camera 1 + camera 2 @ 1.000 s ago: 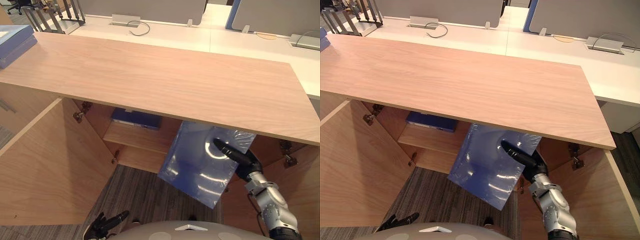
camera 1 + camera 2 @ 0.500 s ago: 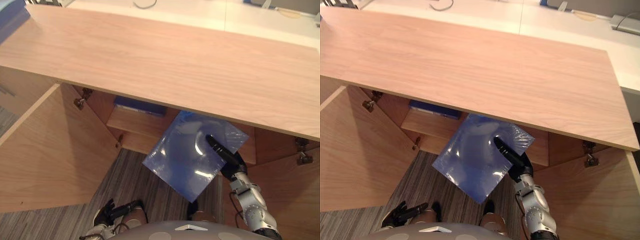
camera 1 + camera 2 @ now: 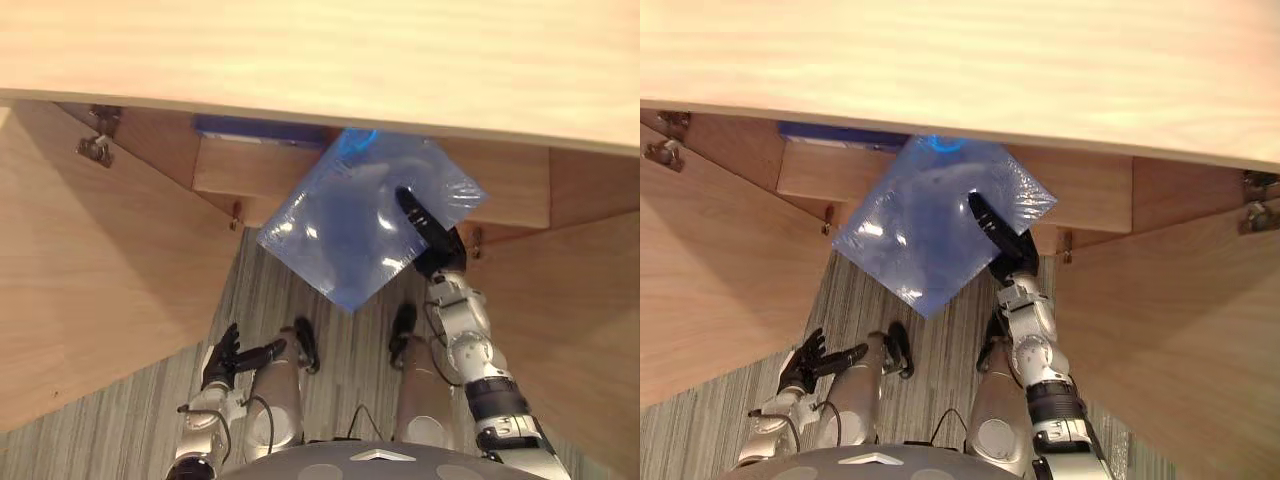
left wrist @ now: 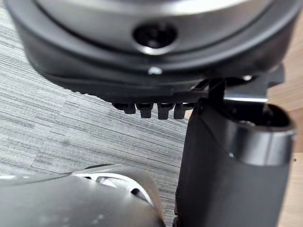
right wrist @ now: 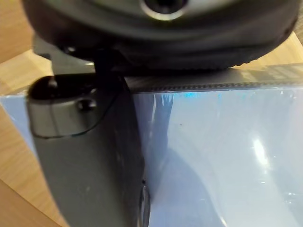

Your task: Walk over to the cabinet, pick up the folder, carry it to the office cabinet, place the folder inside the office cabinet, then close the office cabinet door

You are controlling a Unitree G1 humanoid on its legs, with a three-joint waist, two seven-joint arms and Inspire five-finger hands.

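While held corner-down just before the shelf of the light wooden office cabinet (image 3: pixel 260 170), pinched along its right edge: translucent blue plastic folder (image 3: pixel 340 230). Gripped by dark right hand (image 3: pixel 432 235), thumb laid across the sheet's face, arm reaching up and forward. Fingers hidden behind the sheet. Upper corner cut off by the cabinet's top board (image 3: pixel 320 50). Dark left hand (image 3: pixel 228 355) low over grey striped carpet (image 3: pixel 120 420), fingers spread, holding nothing.

Grey striped carpet (image 3: pixel 130 420) lies below a light wood cabinet (image 3: pixel 320 50) whose doors (image 3: pixel 90 280) stand open either side.
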